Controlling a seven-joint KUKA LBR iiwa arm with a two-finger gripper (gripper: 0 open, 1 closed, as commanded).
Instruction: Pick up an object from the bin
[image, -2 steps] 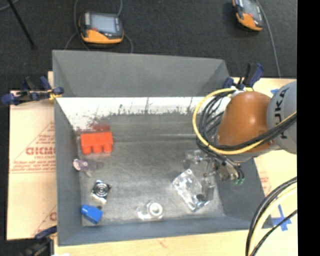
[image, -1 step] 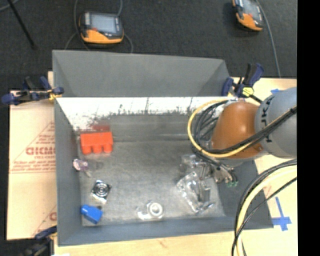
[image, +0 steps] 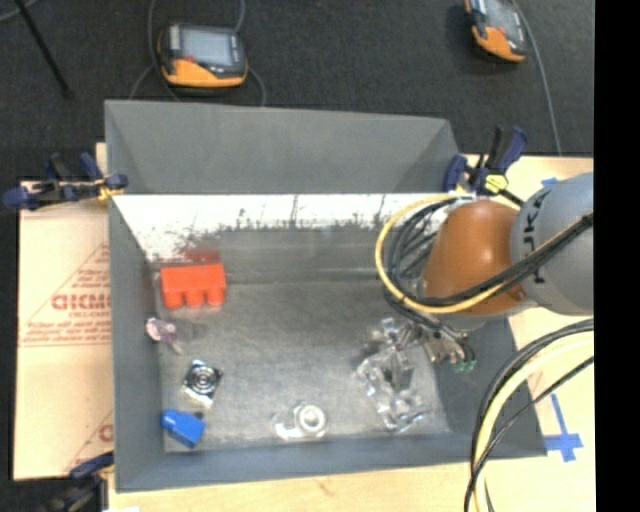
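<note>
Clear glinting piece (image: 402, 413) on bin (image: 280, 340) floor, just under lowered jaws. Jaws' opening: cannot tell; no hold visible. Pick not done, judging so: grasp and lift remain. Orange block (image: 192, 285) well apart.

Bare floor (image: 300, 330) between orange block (image: 192, 285) and clutter (image: 392, 385)

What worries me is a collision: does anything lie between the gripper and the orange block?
Nothing visible does. Bare bin floor runs from the gripper to the orange block; the silver ring lies off that line, toward the front.
</note>
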